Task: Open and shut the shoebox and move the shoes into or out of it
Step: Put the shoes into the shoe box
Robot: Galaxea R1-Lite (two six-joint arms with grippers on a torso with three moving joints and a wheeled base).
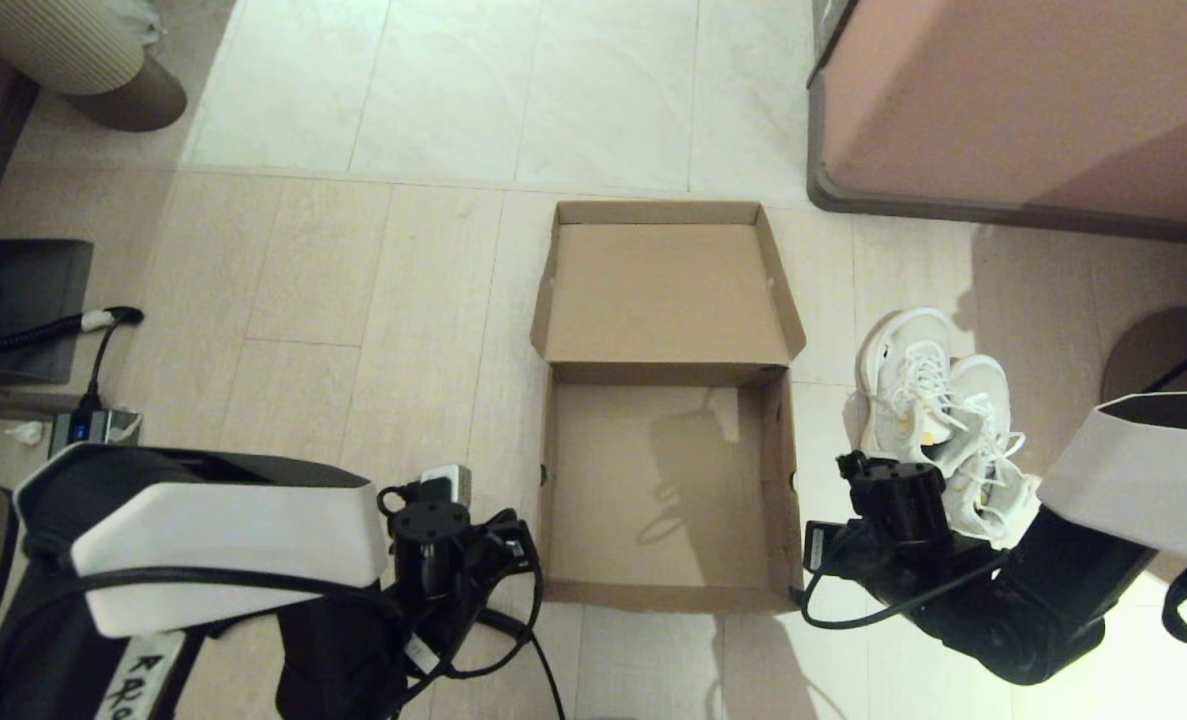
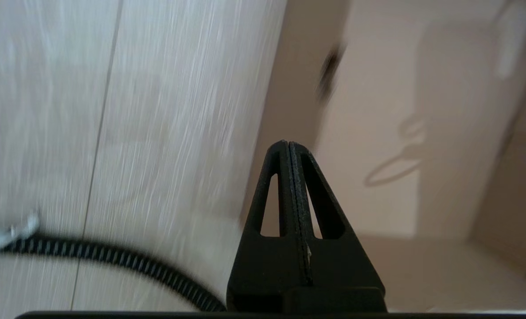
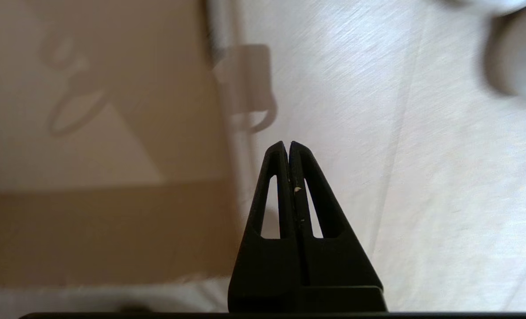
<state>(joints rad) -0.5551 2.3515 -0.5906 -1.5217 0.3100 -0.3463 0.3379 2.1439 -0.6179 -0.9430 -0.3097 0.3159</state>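
Note:
The brown cardboard shoebox (image 1: 779,480) stands open on the floor in the middle of the head view, nothing inside it, its lid (image 1: 663,290) flipped back on the far side. The white lace-up shoes (image 1: 928,410) lie together on the floor just right of the box. My right gripper (image 3: 288,144) hangs shut and holds nothing, over the floor between the box's right wall (image 3: 112,230) and the shoes. Shut and holding nothing as well, my left gripper (image 2: 288,144) hovers by the box's left wall (image 2: 289,88), near its front corner.
A big pinkish-brown cabinet (image 1: 1033,100) fills the far right. At the left are a dark block (image 1: 23,310), a power strip (image 1: 93,428) and a black braided cable (image 2: 112,259) on the floor. A round dark base (image 1: 1163,350) sits right of the shoes.

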